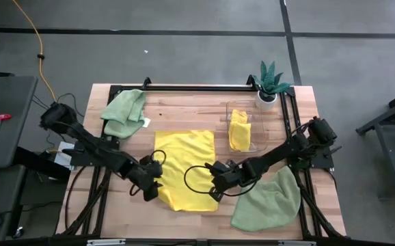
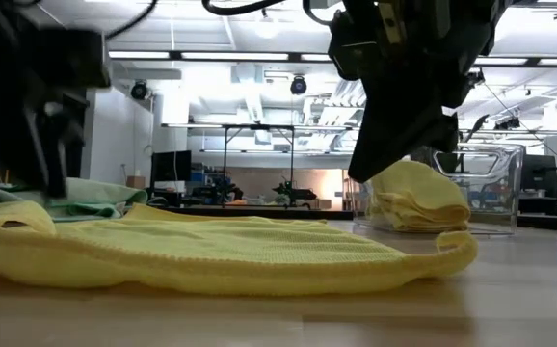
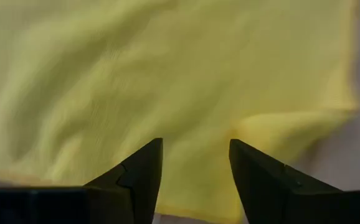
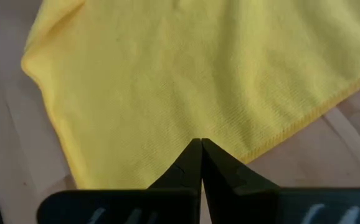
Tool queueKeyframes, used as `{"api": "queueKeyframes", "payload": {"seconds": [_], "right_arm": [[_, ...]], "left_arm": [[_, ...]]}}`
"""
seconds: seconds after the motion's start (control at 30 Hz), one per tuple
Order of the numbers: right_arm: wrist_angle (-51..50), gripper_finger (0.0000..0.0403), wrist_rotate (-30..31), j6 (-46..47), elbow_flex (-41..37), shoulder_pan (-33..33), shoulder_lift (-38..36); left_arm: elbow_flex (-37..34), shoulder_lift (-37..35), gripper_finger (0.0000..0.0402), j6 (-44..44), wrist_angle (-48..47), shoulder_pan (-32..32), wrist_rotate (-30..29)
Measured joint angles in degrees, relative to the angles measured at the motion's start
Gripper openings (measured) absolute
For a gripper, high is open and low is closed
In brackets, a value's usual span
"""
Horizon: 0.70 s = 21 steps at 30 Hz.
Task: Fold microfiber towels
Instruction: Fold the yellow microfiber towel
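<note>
Item: yellow towel (image 1: pixel 185 167), spread flat at centre of the high view on the wooden table (image 1: pixel 184 109); near edge lying toward the lower part of the frame, slightly rumpled at its lower left corner.

Item: left gripper (image 1: pixel 151 186), sitting at the lower left edge of the yellow towel in the high view. Fingers (image 3: pixel 139 177) are standing apart in the left wrist view, with yellow cloth filling the frame beyond and between them; nothing is pinched yet.

Item: right gripper (image 1: pixel 219 183), sitting at the lower right edge of the same towel. Fingers (image 4: pixel 186 165) are pressed together tip to tip in the right wrist view, hanging over the cloth near its hemmed edge; whether any fabric is caught between them is not discernible.

Item: folded yellow towel (image 1: pixel 238 130), lying in a clear bin (image 1: pixel 254 113), upper right of centre.

Item: green towels, unfolded: one (image 1: pixel 124 111) bunched at upper left of the table, one (image 1: pixel 269 201) at lower right.

Item: potted plant (image 1: pixel 269 82), upper right corner; not part of the work.

Step in hand, as judged: both grippers are lining up on the near edge of the yellow towel for its first fold.

Next move, as judged: the left fingers need to be closing on the corner, and the right grip confirmed, before both lift and carry the edge toward the top of the frame.
</note>
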Motion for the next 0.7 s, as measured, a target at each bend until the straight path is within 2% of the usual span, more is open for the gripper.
{"api": "queueKeyframes", "payload": {"seconds": [0.1,0.23,0.4,0.7], "right_arm": [[0.21,0.0,0.0,-0.3,0.0,-0.16,0.0],[0.27,0.0,0.0,-0.31,0.01,-0.18,0.0],[0.21,0.0,0.0,-0.3,0.02,-0.18,-0.02],[0.47,0.0,0.09,-0.17,0.02,-0.18,-0.07]], "left_arm": [[0.0,3.95,0.0162,-3.06,0.2,0.03,0.01],[0.03,7.0,0.0152,-2.88,2.35,-0.12,1.8],[0.52,7.34,0.0145,1.09,5.02,-1.42,5.76],[5.02,6.7,0.0145,11.16,5.36,-4.56,6.1]]}}
